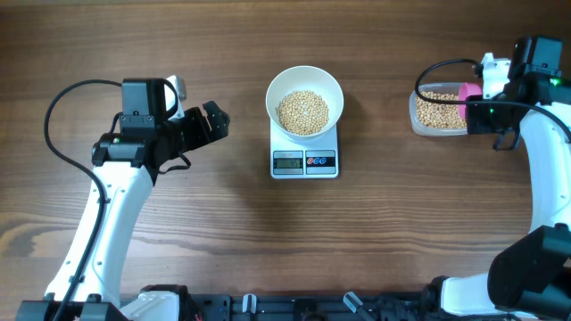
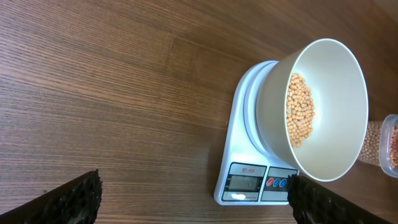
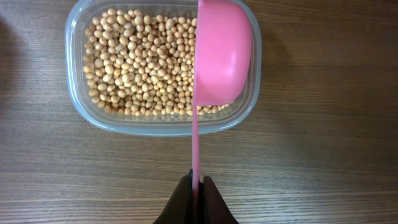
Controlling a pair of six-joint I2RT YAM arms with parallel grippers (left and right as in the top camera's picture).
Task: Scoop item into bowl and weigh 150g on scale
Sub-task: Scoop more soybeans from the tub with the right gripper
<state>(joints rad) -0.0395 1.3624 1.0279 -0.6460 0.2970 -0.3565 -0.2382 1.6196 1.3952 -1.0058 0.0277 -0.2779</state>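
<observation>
Behind pink scoop [image 3: 224,53], some beans [image 3: 137,62] hidden.

I'm seeing the bowl [image 1: 275,89] sitting on the scale [image 1: 304,163] at the middle of the table [image 1: 223,232], behind the scale's display. The beans [image 1: 302,112] are lying in the bowl. Well off to the right, a tub [image 1: 416,114] is resting on the table with more beans inside, and a scoop [image 1: 469,91] is hanging over its right end. The left gripper [image 1: 217,123] is hovering left of the scale, apart from it.
</observation>
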